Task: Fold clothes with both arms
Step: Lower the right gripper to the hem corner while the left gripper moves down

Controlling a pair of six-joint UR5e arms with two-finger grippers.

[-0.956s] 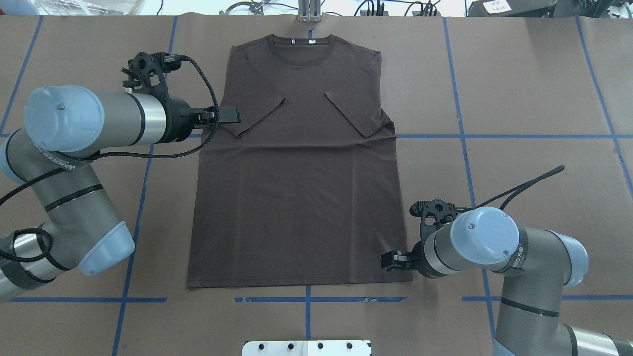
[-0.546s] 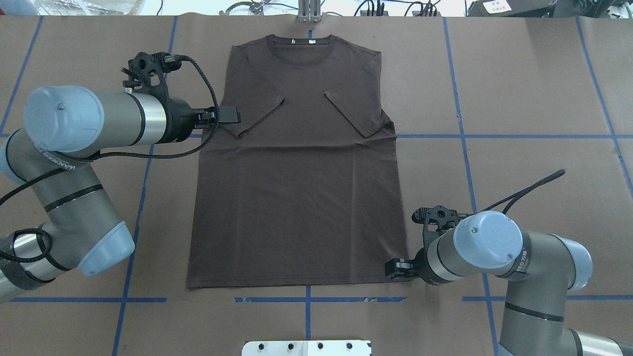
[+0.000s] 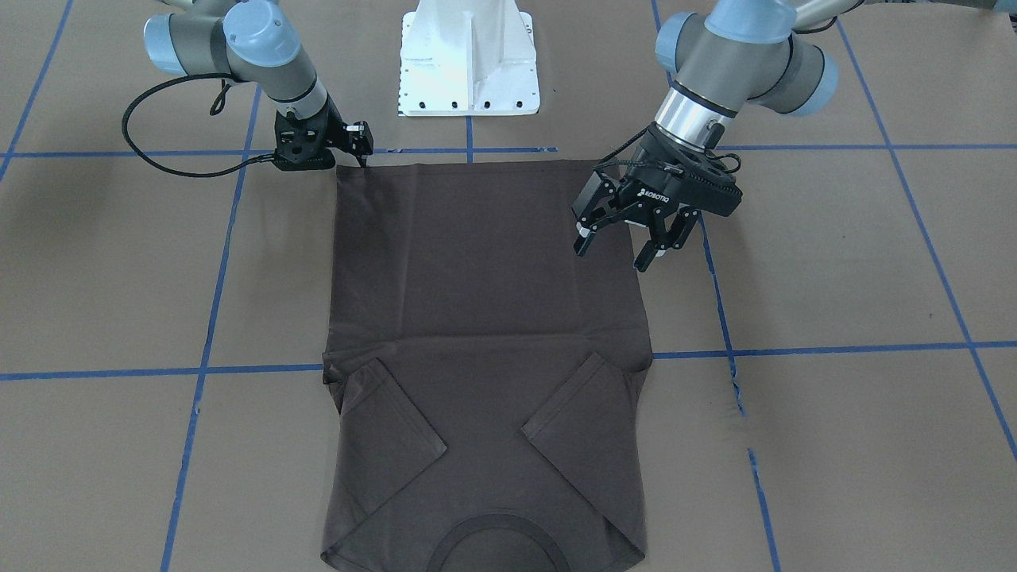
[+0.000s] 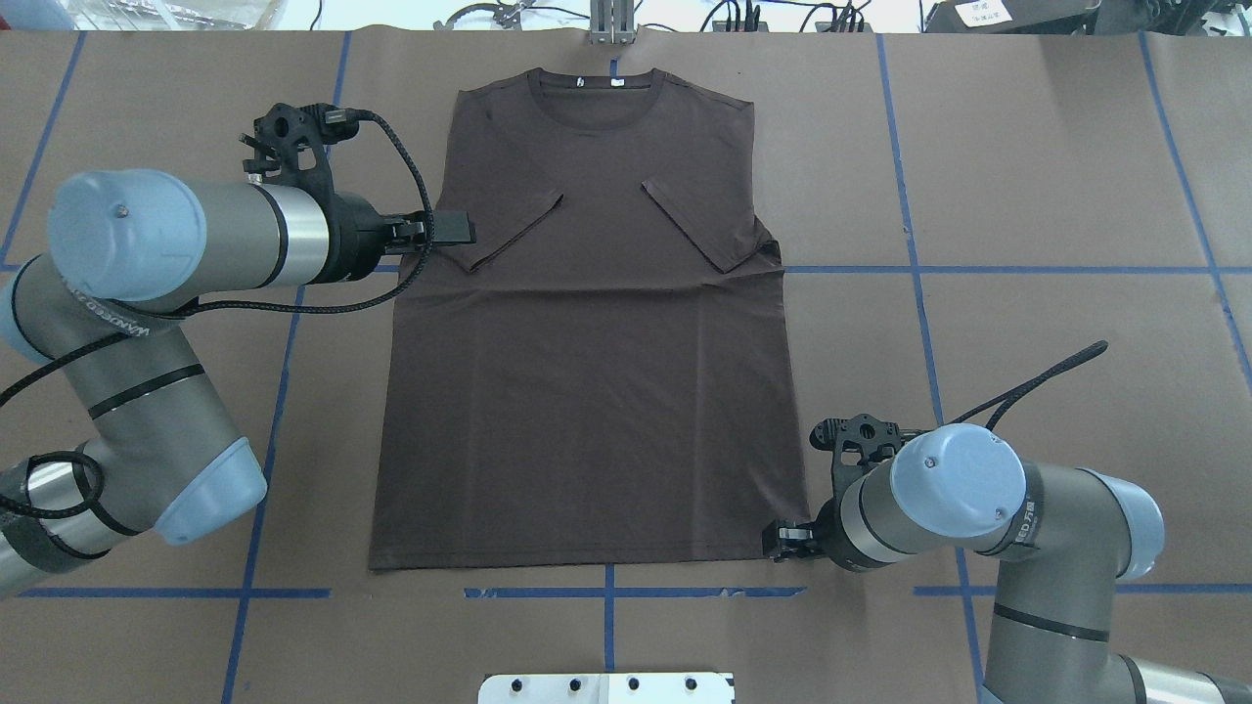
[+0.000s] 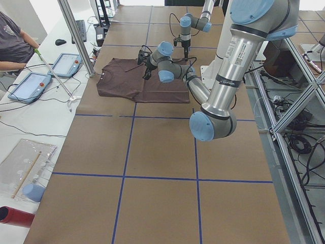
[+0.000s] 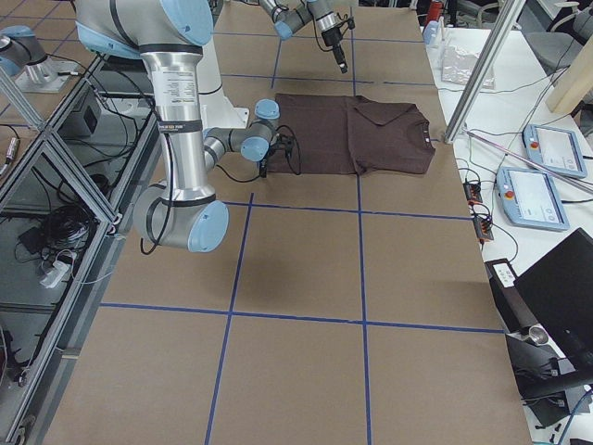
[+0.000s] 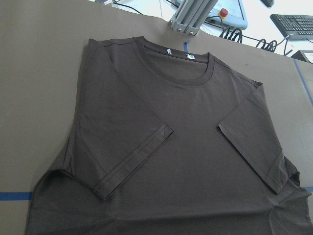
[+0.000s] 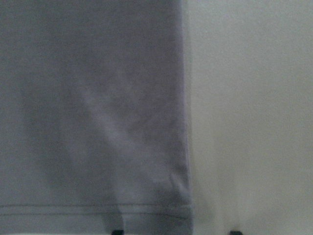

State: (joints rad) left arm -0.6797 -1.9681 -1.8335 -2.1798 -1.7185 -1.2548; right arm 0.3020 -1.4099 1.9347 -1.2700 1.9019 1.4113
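**Status.** The T-shirt [image 4: 587, 391] lies flat and face up at the middle of the counter [image 4: 1027, 176], with its collar [image 4: 597, 108] away from the robot. Both sleeves [image 4: 514, 230] are already folded inward across the chest, so the outline is close to a rectangle. No fold of the body is made yet. Judged from this layout, the body folds are what is left.

**Hands.** The right hand [image 4: 773, 541] sits low at the hem corner on the robot's right. Its fingertips [image 8: 116, 231] are set apart, straddling that corner, with nothing clamped. The left hand [image 3: 618, 248] hovers above the opposite side edge, fingers spread wide and empty.

**Materials.**
- The shirt is a thin, matte, dark brown knit. It is limp, with shallow creases below the sleeves.
- The collar is round and ribbed.
- The hem [image 8: 93, 210] carries a stitched double line.
- Small white tags [image 4: 616, 83] sit inside the neck.
- The counter is covered in brown paper marked with blue tape lines [image 4: 978, 269].
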